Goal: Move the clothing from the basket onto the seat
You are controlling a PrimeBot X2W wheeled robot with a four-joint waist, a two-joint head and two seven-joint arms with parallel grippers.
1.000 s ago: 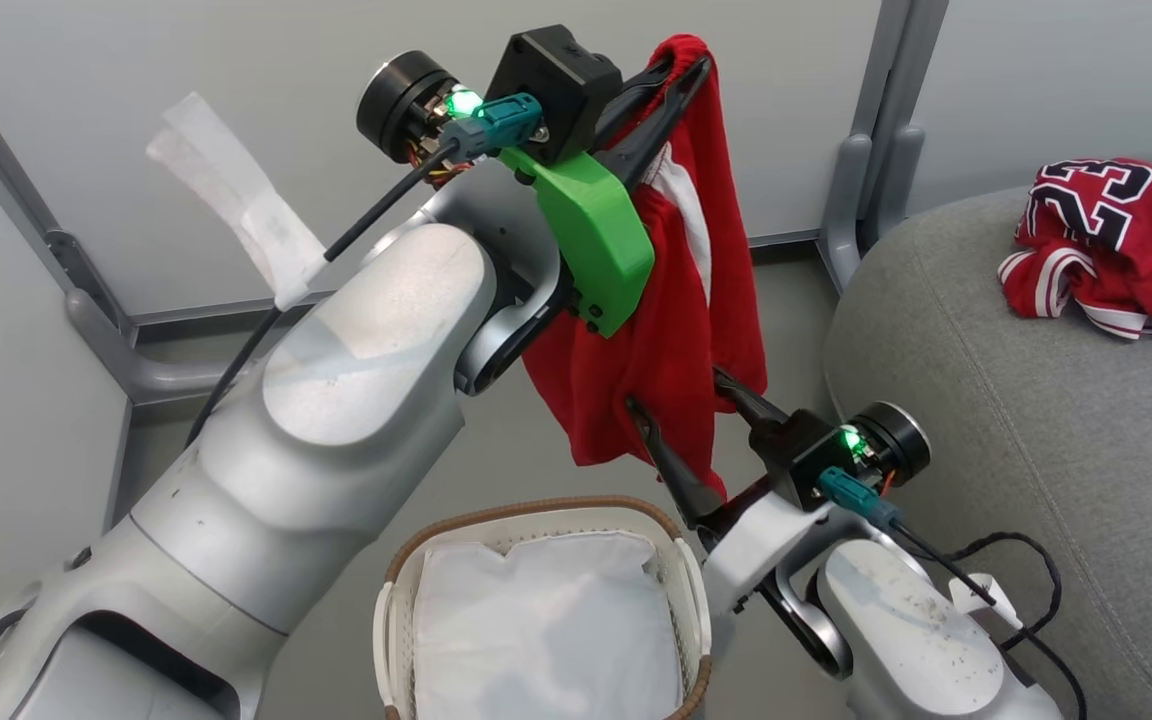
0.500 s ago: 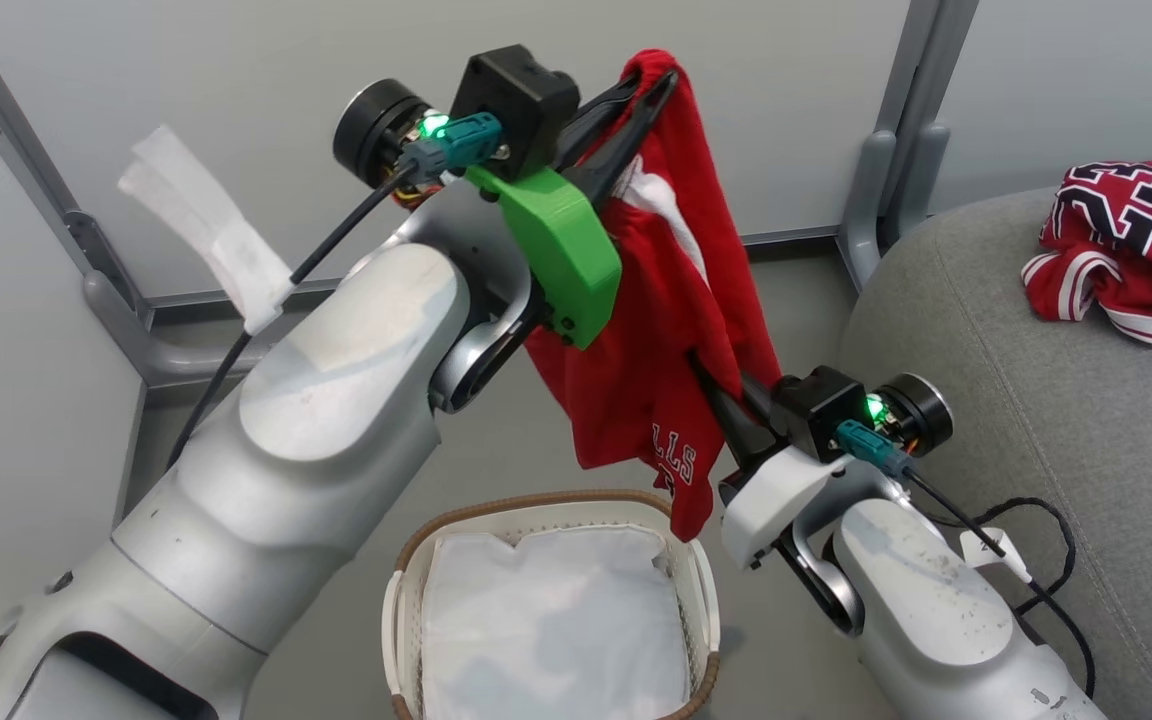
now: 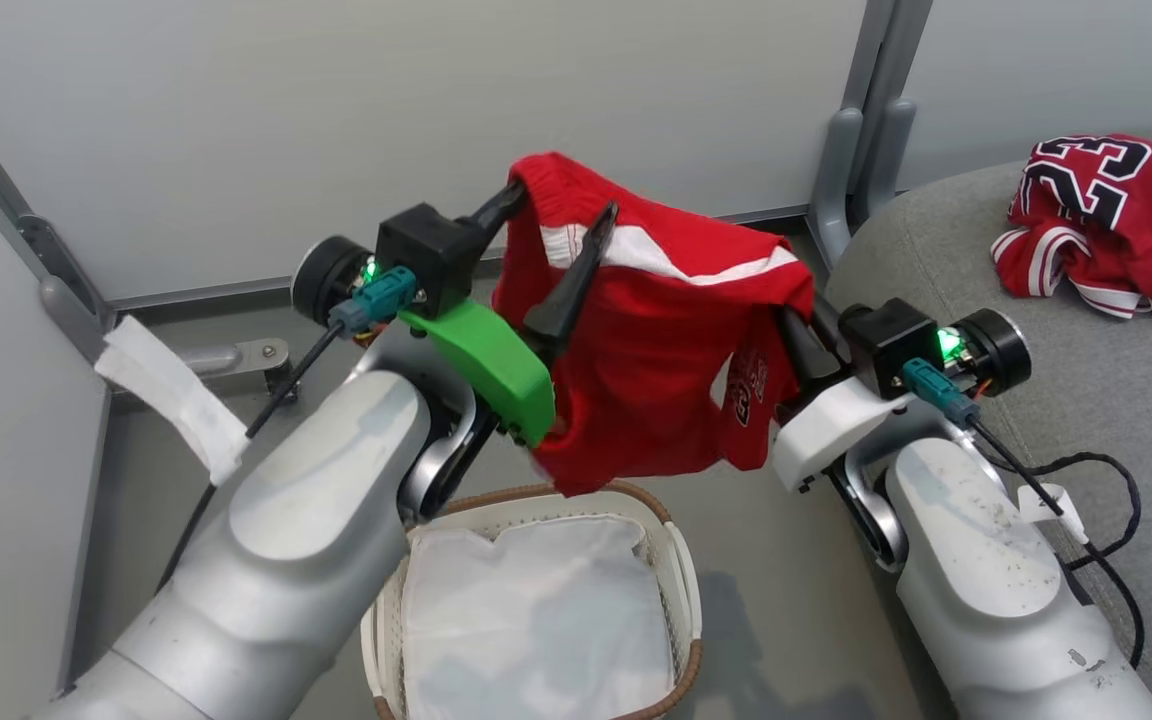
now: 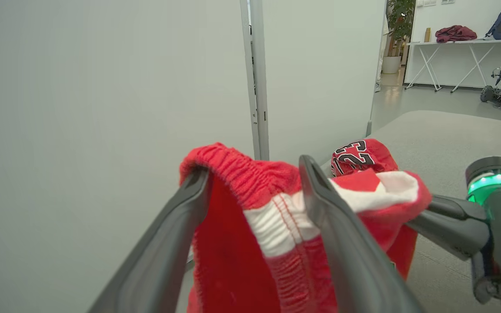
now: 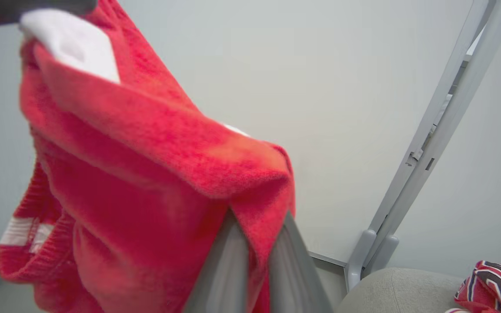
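Above basket (image 3: 688, 600), garment (image 3: 656, 370) in right gripper (image 3: 801, 340).

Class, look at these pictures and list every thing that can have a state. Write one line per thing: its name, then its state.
Red shorts: lifted clear of the basket, spread between both grippers.
Jersey: lying crumpled on the seat.
Basket: upright on the floor, holding just its white liner.
Seat: carrying the jersey.
Left gripper: open, waistband draped over one finger.
Right gripper: shut on the shorts.
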